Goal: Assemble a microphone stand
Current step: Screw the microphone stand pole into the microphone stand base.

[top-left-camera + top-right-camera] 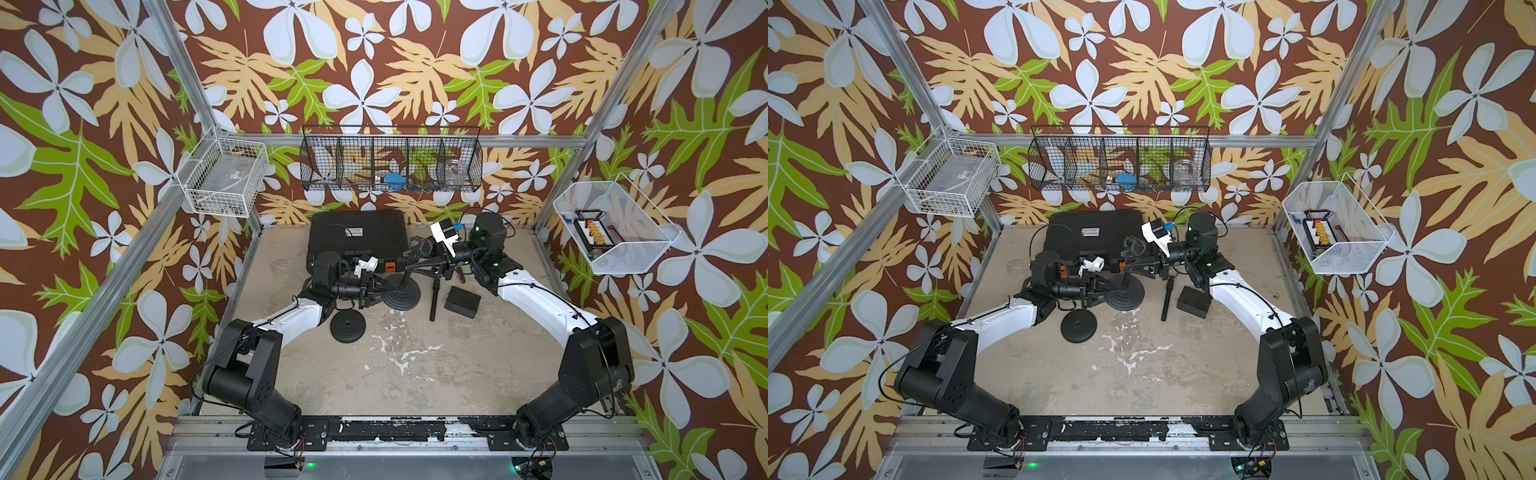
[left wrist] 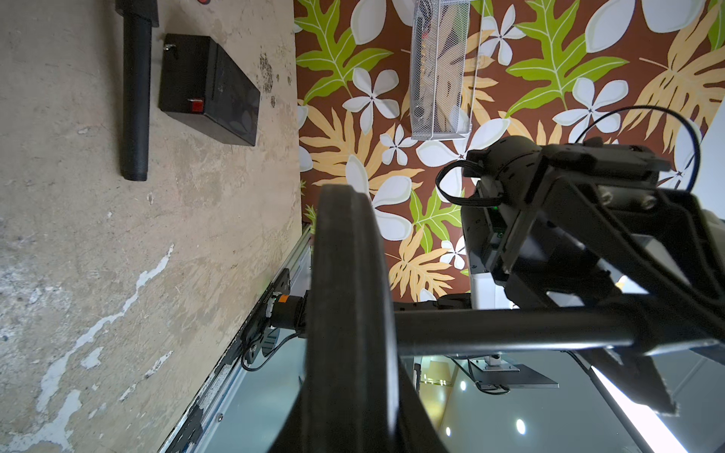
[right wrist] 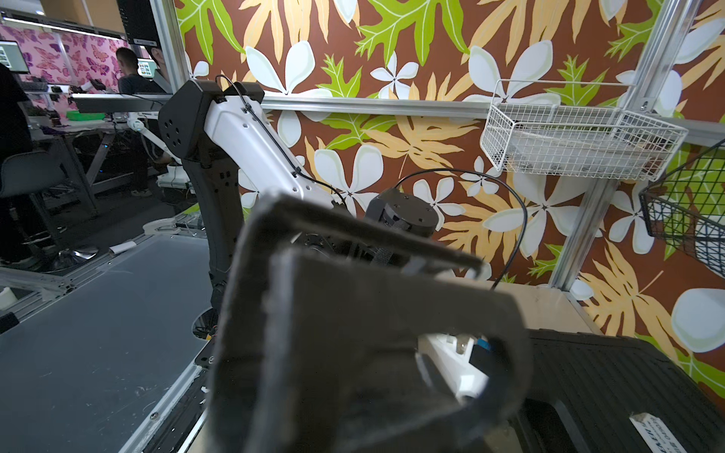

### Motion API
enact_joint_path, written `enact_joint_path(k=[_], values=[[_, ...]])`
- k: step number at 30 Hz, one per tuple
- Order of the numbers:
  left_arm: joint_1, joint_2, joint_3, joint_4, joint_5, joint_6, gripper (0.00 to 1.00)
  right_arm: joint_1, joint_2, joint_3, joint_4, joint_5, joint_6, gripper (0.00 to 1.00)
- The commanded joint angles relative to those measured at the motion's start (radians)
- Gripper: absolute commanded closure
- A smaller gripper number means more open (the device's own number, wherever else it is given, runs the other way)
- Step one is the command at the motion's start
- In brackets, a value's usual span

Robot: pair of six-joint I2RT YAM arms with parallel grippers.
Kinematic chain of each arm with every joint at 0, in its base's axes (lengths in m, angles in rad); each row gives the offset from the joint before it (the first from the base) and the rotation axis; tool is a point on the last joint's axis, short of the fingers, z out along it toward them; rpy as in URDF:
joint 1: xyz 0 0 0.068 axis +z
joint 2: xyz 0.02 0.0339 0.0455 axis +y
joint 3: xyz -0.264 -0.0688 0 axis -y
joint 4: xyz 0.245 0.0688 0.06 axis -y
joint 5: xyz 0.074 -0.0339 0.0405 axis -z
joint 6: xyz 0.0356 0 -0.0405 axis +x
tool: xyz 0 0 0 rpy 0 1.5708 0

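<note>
Landmark: we're placing everything off the black case (image 1: 353, 232) at the back of the table (image 1: 415, 374).

Left gripper: the left gripper (image 1: 389, 286) sits just in front of the case, clamped down tight on the rim of the round base (image 1: 406, 282).

Round base: it's held flat above the table, right by the case's front edge. The left wrist view catches it edge-on, filling the middle of the shot.

Rod: the rod (image 2: 510, 331) comes out of the base's centre and runs straight up to the right gripper (image 1: 410, 268).

Right gripper: it's near the case's front-right corner, with its fingers around the rod's far end. We can't tell if they're shut on it or still closing.

Right wrist view: a blurry dark shape up close, but we can see the left arm and the case around it.

Stepped disc: the stepped disc (image 1: 398, 300) shows by the left gripper's tips. We can't tell if it's apart from the held base, touching it, or that base itself, or if it's up off the table.

Spare base: the spare base (image 1: 348, 326) lies flat, further out from the case on the left arm's side.

Loose pole: the loose pole (image 1: 434, 297) lies flat off the case's front-right corner.

Black box: the black box (image 1: 462, 302) is just beside the pole, on its far side from the case.
</note>
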Motion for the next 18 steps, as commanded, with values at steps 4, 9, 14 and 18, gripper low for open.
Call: enact_joint_path(k=[4,9,14,18], values=[[0.0,-0.005,0.003,0.037,0.017,0.022,1.0,0.002,-0.027,-0.087,0.16,0.122,0.14,0.88],[0.002,-0.017,-0.017,0.166,-0.018,-0.077,1.0,0.063,-0.18,-0.317,0.328,0.653,0.287,1.0],[0.007,-0.044,-0.031,0.243,-0.071,-0.147,1.0,0.327,-0.341,-0.429,0.174,1.492,0.184,1.0],[0.006,-0.058,-0.036,0.235,-0.102,-0.148,1.0,0.493,-0.316,-0.38,0.08,1.931,0.099,1.0]])
